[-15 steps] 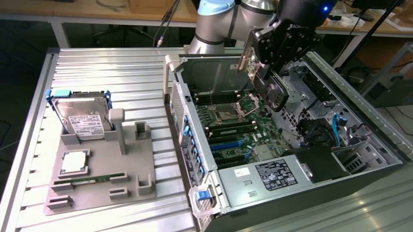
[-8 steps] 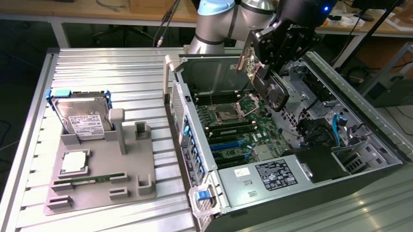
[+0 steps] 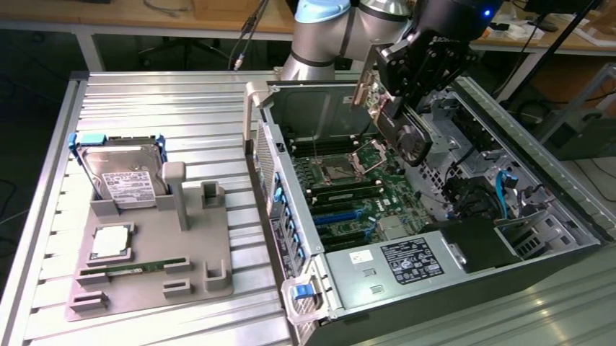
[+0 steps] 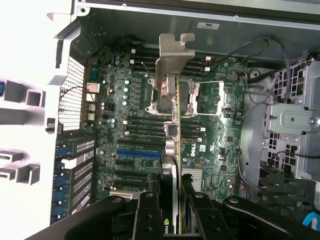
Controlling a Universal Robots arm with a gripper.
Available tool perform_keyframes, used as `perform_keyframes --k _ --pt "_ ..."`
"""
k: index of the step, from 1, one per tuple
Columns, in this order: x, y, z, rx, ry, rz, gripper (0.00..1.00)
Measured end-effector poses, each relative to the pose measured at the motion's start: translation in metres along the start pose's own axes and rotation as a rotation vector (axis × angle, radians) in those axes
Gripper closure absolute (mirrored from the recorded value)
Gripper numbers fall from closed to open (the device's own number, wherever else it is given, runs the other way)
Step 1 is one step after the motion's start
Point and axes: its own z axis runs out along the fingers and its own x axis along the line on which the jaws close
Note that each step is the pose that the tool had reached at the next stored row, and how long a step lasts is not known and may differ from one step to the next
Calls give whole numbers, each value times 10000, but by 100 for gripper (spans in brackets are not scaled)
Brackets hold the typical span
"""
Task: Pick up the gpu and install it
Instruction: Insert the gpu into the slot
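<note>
The gpu (image 3: 412, 137), a thin dark card with a round black fan and a silver end bracket (image 3: 364, 90), hangs tilted above the open computer case (image 3: 539, 180). My gripper (image 3: 402, 108) is shut on its upper edge. In the wrist view the gpu (image 4: 172, 145) appears edge-on between my two black fingers (image 4: 149, 207). Its bracket (image 4: 172, 55) is at the far end, over the motherboard (image 4: 125, 120) near the processor socket. The card is held clear of the board, touching no slot.
A blue expansion slot (image 4: 137, 152) and dark slots lie on the board toward the case's rear wall. The power supply (image 3: 414, 261) sits at the near end. A grey fixture (image 3: 183, 274) on the exterior view's left holds a hard drive (image 3: 120, 176), a processor (image 3: 111, 241) and a memory stick (image 3: 130, 268).
</note>
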Motion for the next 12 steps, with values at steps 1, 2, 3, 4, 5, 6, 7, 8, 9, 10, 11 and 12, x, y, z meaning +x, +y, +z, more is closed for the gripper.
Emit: perform_keyframes --k 1,2,3,4,5,6,7,8,9,10,11,12 --pt "0 0 0 0 2 -29 73" --pt "0 0 0 -1 4 -56 73" --pt "0 0 0 -1 5 -81 73" --pt "0 0 0 -2 6 -106 73" --pt "0 0 0 -2 8 -130 73" --pt "0 0 0 -2 10 -162 73" --pt "0 0 0 -2 11 -181 73" --pt "0 0 0 -3 13 -217 73" --pt "0 0 0 -3 14 -239 73" --pt "0 0 0 -3 16 -262 73" --pt "0 0 0 -5 17 -294 73" --pt "0 0 0 -5 20 -335 73"
